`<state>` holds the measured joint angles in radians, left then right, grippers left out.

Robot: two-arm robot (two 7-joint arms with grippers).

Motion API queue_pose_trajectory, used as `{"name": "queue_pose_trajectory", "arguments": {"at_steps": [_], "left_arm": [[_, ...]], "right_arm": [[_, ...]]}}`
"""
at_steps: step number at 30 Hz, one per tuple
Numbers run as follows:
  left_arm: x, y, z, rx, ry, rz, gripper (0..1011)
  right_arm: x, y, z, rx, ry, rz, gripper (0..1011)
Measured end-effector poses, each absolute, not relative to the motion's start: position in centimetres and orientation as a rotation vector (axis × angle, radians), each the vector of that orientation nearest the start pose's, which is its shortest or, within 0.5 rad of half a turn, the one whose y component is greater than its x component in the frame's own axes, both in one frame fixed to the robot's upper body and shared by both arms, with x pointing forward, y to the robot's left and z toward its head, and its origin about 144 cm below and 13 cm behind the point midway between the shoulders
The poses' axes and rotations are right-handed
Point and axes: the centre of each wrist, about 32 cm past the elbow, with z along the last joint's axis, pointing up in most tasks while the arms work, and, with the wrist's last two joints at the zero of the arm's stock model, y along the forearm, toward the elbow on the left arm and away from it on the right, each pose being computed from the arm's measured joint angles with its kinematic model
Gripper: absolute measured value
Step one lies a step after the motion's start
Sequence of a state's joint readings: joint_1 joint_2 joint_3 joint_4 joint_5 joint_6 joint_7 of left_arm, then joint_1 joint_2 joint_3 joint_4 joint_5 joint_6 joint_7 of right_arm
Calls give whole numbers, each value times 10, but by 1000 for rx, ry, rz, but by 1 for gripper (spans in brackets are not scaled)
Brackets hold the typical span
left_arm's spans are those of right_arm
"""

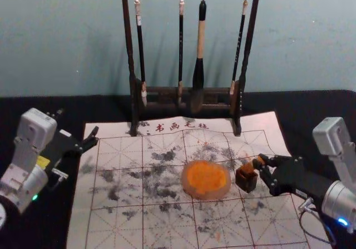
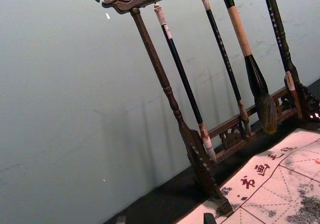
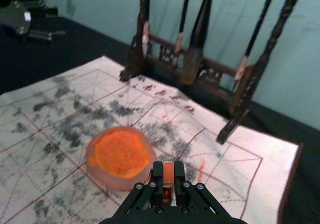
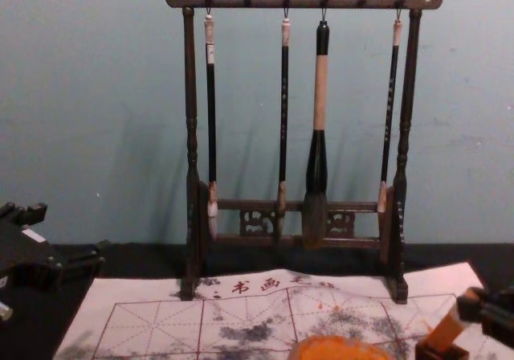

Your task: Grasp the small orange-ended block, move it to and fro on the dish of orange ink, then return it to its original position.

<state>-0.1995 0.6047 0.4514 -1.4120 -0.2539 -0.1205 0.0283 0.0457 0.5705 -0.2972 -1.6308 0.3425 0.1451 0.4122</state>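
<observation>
Right gripper (image 1: 263, 164): closed on small orange-ended block (image 4: 444, 332), one finger to each side; near right part of mat (image 1: 119, 227).
Block: tilted, lower end at mouth of dark box (image 1: 246, 181), just right of orange ink dish (image 1: 206, 194).
Left gripper (image 1: 78, 123): parked at left, fingers spread, nothing between.
Brush rack (image 1: 133, 101): upright, far side.

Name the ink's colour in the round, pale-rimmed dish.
The ink is bright orange, clearest in the right wrist view.
</observation>
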Motion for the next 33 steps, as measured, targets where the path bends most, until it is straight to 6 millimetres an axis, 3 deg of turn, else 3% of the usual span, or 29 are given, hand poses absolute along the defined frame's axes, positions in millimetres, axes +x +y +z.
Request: {"name": "queue_pose_trajectory", "arguments": {"at_steps": [9, 21, 33], "left_arm": [[489, 310, 1140, 304, -285, 1248, 1001], [489, 310, 1140, 304, -285, 1248, 1001], [489, 310, 1140, 304, -285, 1248, 1001]], "right_arm": [[458, -296, 1166, -346, 28, -850, 79], [457, -301, 1179, -341, -4, -867, 79], [460, -310, 1214, -289, 44, -869, 79]]}}
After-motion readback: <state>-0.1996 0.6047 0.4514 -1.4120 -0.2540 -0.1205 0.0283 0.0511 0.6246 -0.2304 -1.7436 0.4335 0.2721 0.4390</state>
